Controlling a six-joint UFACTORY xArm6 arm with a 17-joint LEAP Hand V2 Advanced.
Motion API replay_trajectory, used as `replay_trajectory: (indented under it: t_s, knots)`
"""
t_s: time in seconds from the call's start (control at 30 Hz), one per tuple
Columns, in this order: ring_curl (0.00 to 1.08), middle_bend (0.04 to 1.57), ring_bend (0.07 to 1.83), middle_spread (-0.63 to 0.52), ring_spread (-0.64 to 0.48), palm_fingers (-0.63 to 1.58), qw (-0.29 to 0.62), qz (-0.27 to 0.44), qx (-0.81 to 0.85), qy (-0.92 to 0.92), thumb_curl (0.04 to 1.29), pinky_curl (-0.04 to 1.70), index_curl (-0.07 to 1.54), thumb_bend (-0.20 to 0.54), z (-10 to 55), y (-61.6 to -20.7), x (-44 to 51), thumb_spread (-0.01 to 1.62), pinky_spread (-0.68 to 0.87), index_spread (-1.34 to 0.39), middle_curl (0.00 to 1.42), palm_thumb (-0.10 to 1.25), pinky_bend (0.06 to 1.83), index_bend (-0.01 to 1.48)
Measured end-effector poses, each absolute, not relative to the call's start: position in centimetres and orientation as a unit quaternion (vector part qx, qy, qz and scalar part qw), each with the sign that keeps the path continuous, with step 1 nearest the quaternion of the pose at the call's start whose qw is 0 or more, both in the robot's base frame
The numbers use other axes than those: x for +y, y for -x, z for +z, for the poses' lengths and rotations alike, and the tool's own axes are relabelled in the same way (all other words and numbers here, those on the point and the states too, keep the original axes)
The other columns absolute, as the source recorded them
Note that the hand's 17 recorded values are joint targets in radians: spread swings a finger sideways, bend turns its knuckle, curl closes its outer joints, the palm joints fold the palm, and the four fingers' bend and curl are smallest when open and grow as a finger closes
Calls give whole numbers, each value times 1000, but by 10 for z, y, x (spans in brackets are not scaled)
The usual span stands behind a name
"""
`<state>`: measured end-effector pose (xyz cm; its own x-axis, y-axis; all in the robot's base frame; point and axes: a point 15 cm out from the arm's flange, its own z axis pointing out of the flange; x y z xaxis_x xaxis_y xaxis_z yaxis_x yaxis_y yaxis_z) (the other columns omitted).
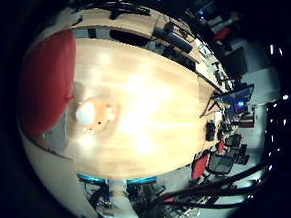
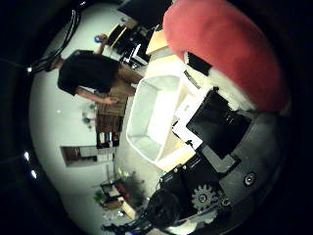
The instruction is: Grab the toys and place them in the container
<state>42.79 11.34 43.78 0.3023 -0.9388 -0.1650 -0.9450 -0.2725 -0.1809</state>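
Note:
In the little finger side palm view, a small orange and white toy [image 1: 92, 114] lies on the light wooden table [image 1: 154, 88]. A large red rounded thing [image 1: 45, 78] fills the side of the view beside the toy, close to the palm. In the thumb side palm view the same kind of red thing [image 2: 223, 44] bulges close by, and a white rectangular container [image 2: 152, 113] stands open beside it, with nothing visible inside. White, black and geared parts of my hand [image 2: 210, 162] lie next to the container. I cannot tell whether the fingers hold the red thing.
Black office chairs [image 1: 171, 37] line the far side of the table, and red and black chairs [image 1: 215, 164] stand past its end. A shelf unit [image 2: 110, 117] stands beyond the container.

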Motion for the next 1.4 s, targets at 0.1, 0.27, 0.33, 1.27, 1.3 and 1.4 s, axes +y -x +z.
replay_trajectory:
  t_s: [0.1,0.27,0.33,1.27,1.3,1.4]
  knots:
    - [503,735,1251,-462,-317,1141,121,19,571,812,424,534,727,-12,435,-420,144,1076,-405,-617,721,1128,1281,172]
    - [503,737,1255,-462,-313,1138,110,35,541,833,424,536,729,-12,425,-404,196,1076,-405,-618,722,1128,1282,167]
    - [503,739,1254,-462,-312,1137,107,38,529,841,424,536,729,-12,421,-398,214,1076,-405,-618,722,1128,1282,168]
    - [491,690,1216,-463,-325,1092,141,18,419,897,373,509,742,-53,428,-375,304,1122,-468,-624,707,974,1224,177]
    - [489,663,1210,-466,-329,1066,146,15,414,898,354,506,739,-64,429,-376,306,1135,-478,-620,700,909,1224,165]
    - [491,577,1183,-457,-331,824,149,12,404,902,289,519,708,-110,430,-378,306,1122,-509,-592,682,641,1259,106]
